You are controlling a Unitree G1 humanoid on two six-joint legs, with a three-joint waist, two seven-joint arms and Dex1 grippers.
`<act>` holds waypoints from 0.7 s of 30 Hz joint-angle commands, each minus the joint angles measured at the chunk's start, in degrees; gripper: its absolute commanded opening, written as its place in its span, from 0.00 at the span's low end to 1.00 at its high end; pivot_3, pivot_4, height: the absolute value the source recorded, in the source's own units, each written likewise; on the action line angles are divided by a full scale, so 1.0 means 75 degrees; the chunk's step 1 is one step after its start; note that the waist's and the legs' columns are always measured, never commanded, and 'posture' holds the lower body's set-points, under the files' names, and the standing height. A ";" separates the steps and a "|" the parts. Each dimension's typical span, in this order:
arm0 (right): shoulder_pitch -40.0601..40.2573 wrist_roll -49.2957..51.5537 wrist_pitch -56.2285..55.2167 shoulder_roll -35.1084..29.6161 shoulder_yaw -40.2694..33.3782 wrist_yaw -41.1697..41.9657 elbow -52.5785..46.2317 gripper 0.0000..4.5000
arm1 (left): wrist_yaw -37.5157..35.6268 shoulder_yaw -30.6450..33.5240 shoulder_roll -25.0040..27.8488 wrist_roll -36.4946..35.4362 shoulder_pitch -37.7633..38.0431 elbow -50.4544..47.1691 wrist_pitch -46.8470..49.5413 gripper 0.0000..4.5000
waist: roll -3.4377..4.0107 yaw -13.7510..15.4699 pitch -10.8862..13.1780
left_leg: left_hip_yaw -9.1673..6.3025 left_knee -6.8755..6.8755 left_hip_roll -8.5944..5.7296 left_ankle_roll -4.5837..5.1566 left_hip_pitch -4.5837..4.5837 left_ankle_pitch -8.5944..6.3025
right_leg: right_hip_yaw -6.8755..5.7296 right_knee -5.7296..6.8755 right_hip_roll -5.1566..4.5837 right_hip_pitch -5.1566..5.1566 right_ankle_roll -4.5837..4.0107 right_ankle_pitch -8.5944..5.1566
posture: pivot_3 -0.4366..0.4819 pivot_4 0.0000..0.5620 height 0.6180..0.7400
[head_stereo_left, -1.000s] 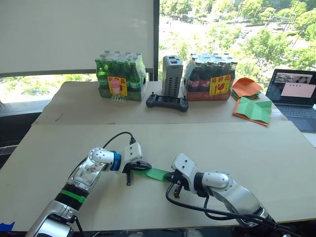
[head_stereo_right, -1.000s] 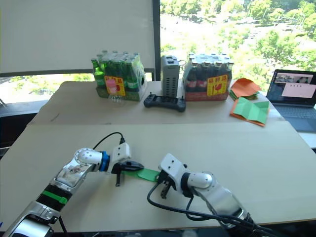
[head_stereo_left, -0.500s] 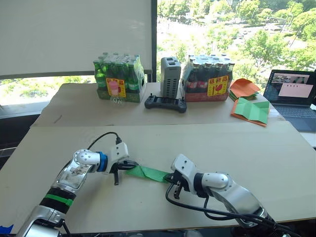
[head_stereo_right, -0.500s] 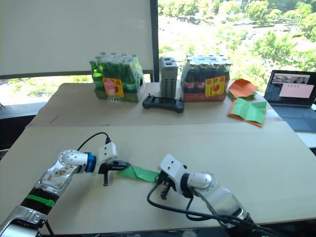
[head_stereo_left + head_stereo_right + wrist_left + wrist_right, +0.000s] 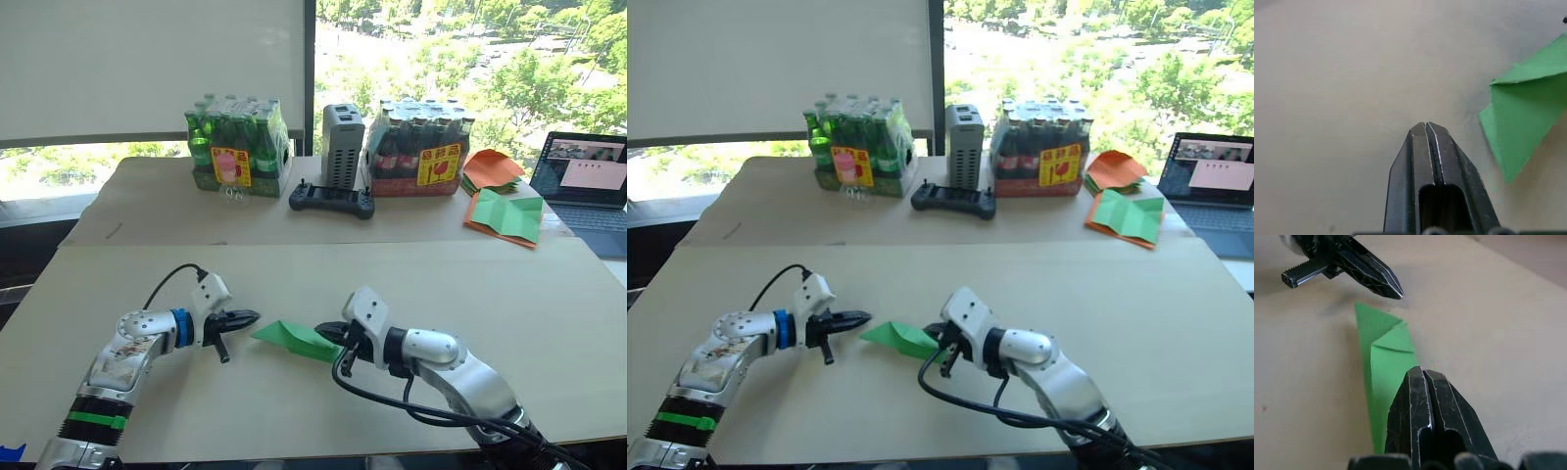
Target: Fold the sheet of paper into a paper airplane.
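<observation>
The paper airplane (image 5: 294, 338) sits near the middle of the near table (image 5: 490, 284), between the two arms. It is folded into a narrow pointed dart, nose aimed toward the robot's left. The right gripper (image 5: 336, 336) hovers over its tail end, fingers pressed together above the green paper, which lies on the tabletop. In the right wrist view the paper (image 5: 1383, 362) runs out from beneath the closed fingers, with a folded flap visible near the tip.

The left gripper (image 5: 245, 317) is just beside the nose, apart from it, with its fingers pressed together and nothing between them. The left wrist view confirms this: closed black fingers (image 5: 1425, 161) over bare table, green point (image 5: 1518, 117) off to one side.

Judgement: folding looks essentially complete. Lying on the table leaves the nose and wings free, so the left gripper can press creases.

On the far table: two bottle packs (image 5: 238, 147), a controller (image 5: 331, 200), the stack of orange papers (image 5: 490, 168), a laptop (image 5: 586, 184).
</observation>
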 commanded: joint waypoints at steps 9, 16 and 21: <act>0.0366 0.1002 0.0029 -0.0360 -0.1408 0.0239 -0.1121 0.01 | 0.0797 0.2040 -0.0052 -0.2424 0.1923 -0.3024 0.1894 0.00 | 0.0004 0.0007 0.0009 | -0.0008 -0.0011 0.0000 0.0004 -0.0005 -0.0003 | -0.0011 -0.0016 -0.0007 0.0003 -0.0001 -0.0001 | 0.48 0.27 0.49; 0.1170 0.1653 -0.0050 -0.0636 -0.1370 0.0533 -0.2006 0.14 | 0.1298 0.2055 -0.0299 -0.2896 0.2774 -0.3816 0.2141 0.00 | 0.0003 0.0065 0.0013 | -0.0009 -0.0010 -0.0001 0.0003 0.0004 -0.0002 | -0.0012 -0.0017 -0.0011 0.0020 -0.0005 0.0001 | 0.48 0.27 0.49; 0.1416 0.1262 -0.0606 -0.1098 -0.0947 0.0941 -0.1919 0.52 | 0.1390 0.2198 -0.0279 -0.3301 0.2897 -0.3992 0.2222 0.19 | 0.0003 0.0084 0.0013 | -0.0009 -0.0007 0.0000 0.0002 0.0009 -0.0001 | -0.0012 -0.0015 -0.0009 0.0023 -0.0013 0.0005 | 0.48 0.27 0.49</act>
